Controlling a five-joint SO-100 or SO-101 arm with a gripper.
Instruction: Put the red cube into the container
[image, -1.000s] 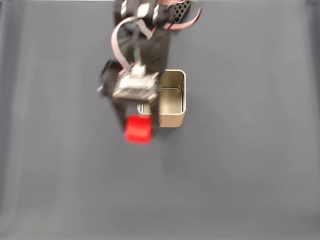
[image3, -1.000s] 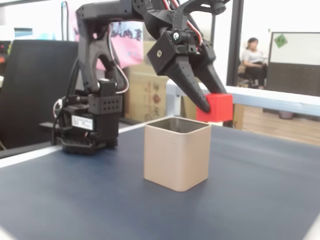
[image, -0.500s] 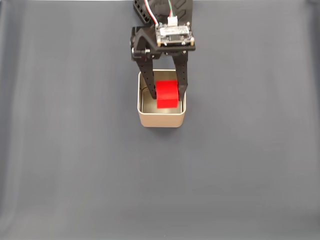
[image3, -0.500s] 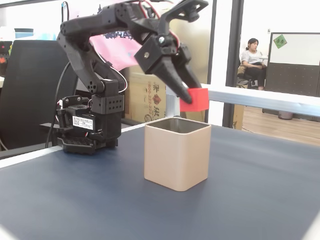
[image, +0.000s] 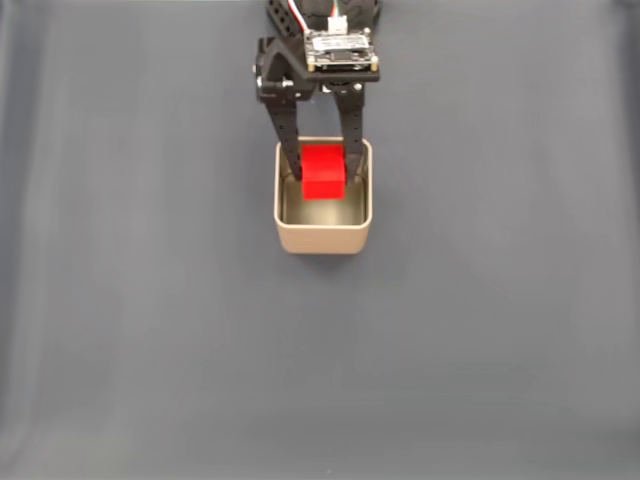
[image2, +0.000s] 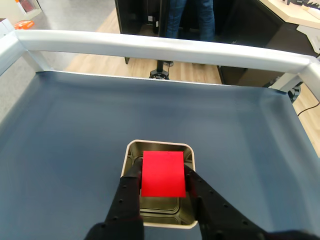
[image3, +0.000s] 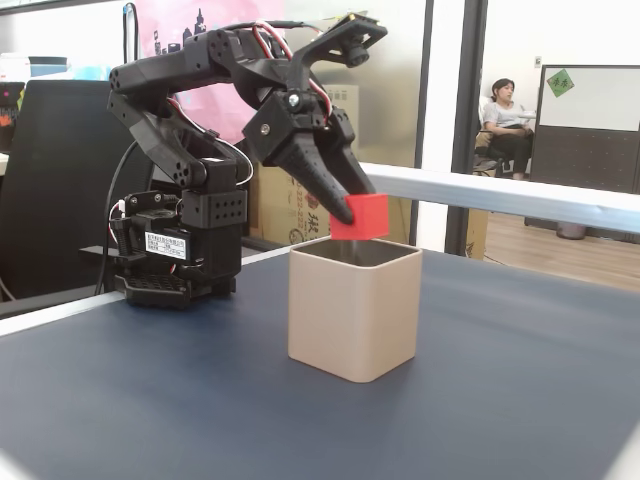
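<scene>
Red cube: matte, plain faces, sharp edges; held above the container's opening, seemingly toward the arm's side.
Gripper: black plastic fingers clamped on the cube's two sides.
Container: rounded square tin, pale gold outside, shiny inside.
If released now, the cube should drop inside the tin.
Table: dark blue-grey, smooth mat.

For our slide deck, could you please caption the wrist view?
The claw holds the red cube above the open container.
</scene>
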